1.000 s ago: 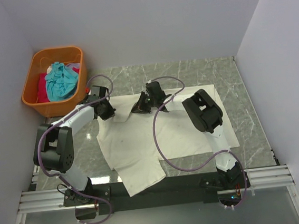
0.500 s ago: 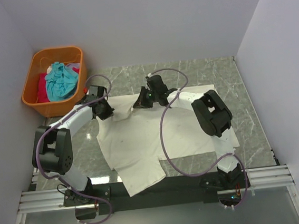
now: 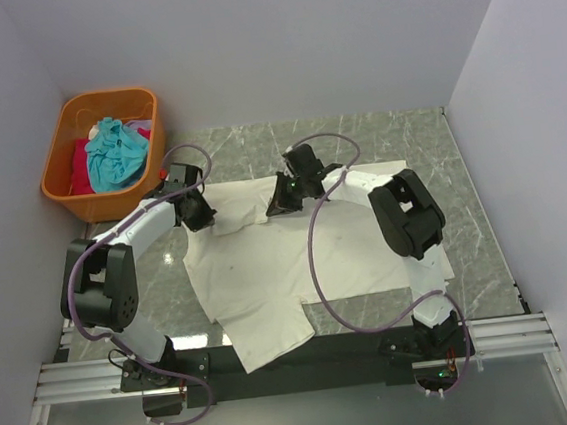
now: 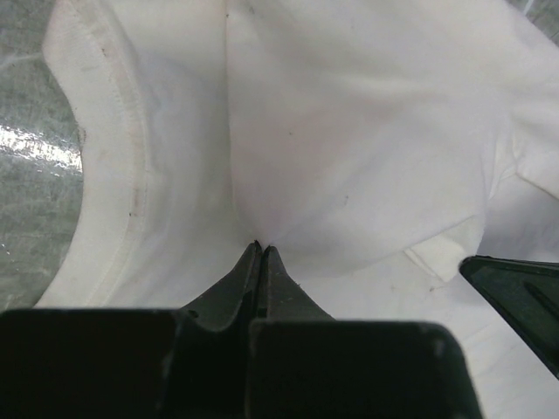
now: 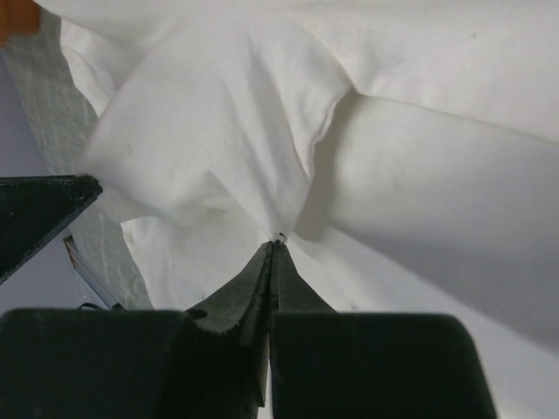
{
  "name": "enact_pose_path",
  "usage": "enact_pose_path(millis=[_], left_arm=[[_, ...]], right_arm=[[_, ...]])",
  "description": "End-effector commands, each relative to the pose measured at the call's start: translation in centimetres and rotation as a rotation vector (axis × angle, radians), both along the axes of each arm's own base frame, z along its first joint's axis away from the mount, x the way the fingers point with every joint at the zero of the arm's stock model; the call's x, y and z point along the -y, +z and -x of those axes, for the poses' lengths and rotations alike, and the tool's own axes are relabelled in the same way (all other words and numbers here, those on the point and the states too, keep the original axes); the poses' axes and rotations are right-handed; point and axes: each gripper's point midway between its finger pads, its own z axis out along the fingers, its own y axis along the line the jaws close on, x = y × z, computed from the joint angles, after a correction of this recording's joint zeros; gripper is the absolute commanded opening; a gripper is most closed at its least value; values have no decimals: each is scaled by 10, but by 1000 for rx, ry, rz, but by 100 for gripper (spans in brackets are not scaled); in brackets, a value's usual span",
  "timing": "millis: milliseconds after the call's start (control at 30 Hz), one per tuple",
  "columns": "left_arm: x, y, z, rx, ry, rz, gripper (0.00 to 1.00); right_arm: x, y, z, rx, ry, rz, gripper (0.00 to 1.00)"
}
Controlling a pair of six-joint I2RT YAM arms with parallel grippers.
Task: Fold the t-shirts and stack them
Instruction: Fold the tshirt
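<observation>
The large cream t-shirt [image 3: 298, 256] lies spread on the marble table [image 3: 470, 169], one sleeve hanging toward the near edge. My left gripper [image 3: 200, 215] is shut on a pinch of its fabric beside the collar [image 4: 105, 166], its tips [image 4: 260, 249] pressed together with cloth bunching from them. My right gripper [image 3: 278, 205] is shut on a raised fold of the same shirt [image 5: 218, 131], tips [image 5: 275, 244] closed on it. Both grippers sit along the shirt's far edge, a short way apart. A teal t-shirt [image 3: 115, 153] and a red t-shirt [image 3: 80, 167] lie crumpled in the basket.
The orange plastic basket [image 3: 60, 189] stands at the far left corner, against the left wall. Grey walls close in the back and both sides. The arms' purple cables [image 3: 315, 280] loop over the shirt. The mounting rail [image 3: 297, 352] runs along the near edge.
My right gripper has shifted slightly right with the pinched cloth, and its elbow has swung right. The left gripper has barely moved. Both stayed shut.
</observation>
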Motion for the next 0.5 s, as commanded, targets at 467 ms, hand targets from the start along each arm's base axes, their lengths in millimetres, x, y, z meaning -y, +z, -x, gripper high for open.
enact_pose_path(millis=[467], left_arm=[[11, 2, 21, -42, -64, 48, 6]], right_arm=[[32, 46, -2, 50, 68, 26, 0]])
